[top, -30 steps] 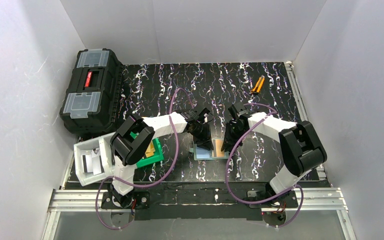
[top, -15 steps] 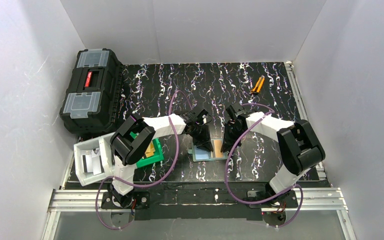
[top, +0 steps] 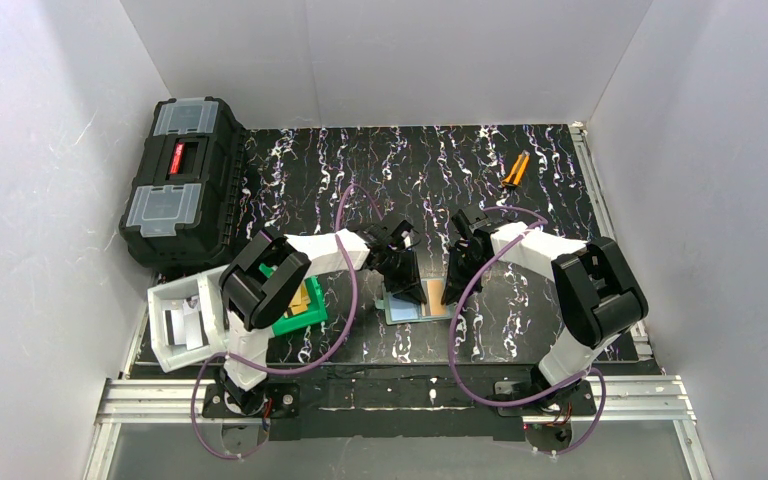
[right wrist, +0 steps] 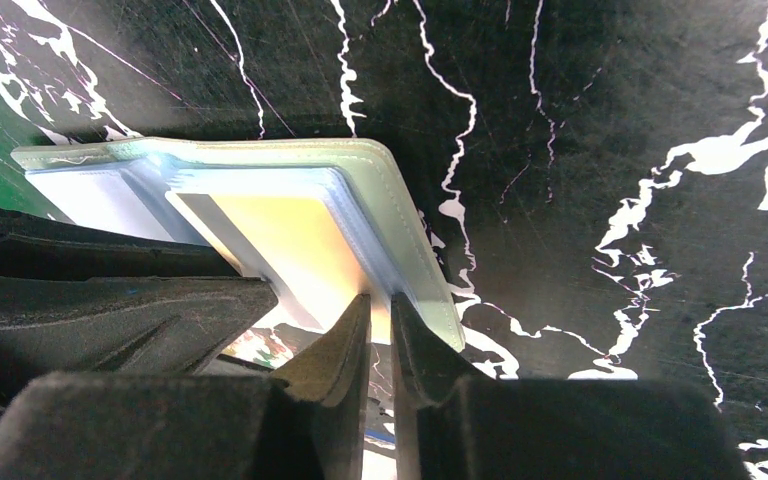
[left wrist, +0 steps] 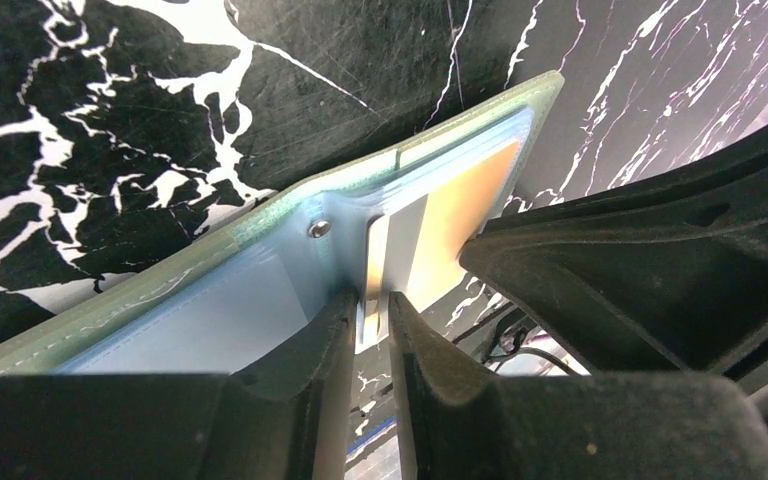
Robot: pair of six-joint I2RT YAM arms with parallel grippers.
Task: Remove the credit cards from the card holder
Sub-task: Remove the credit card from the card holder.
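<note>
Over the last second the right gripper (top: 457, 270) had narrowed its jaws and both arms had edged a little toward 9 o'clock, carrying the card holder (top: 415, 305) slightly the same way. The holder lay open on the bench (top: 560, 200), near the front at about 6 o'clock from the bench's middle, between the two grippers.

In the right wrist view the right gripper (right wrist: 380, 305) was closed narrow over the near edge of the holder's (right wrist: 400, 190) right panel, with the gold credit card (right wrist: 280, 230) sitting in that pocket. In the left wrist view the left gripper (left wrist: 372, 300) was pinched narrow on what looked like the striped end of the credit card (left wrist: 450, 230), just beside the holder's (left wrist: 210, 300) fold and snap.

With one gripper likely bracing the holder and the other on the card, the card seemed ready to be drawn out; it was still mostly inside its pocket.
</note>
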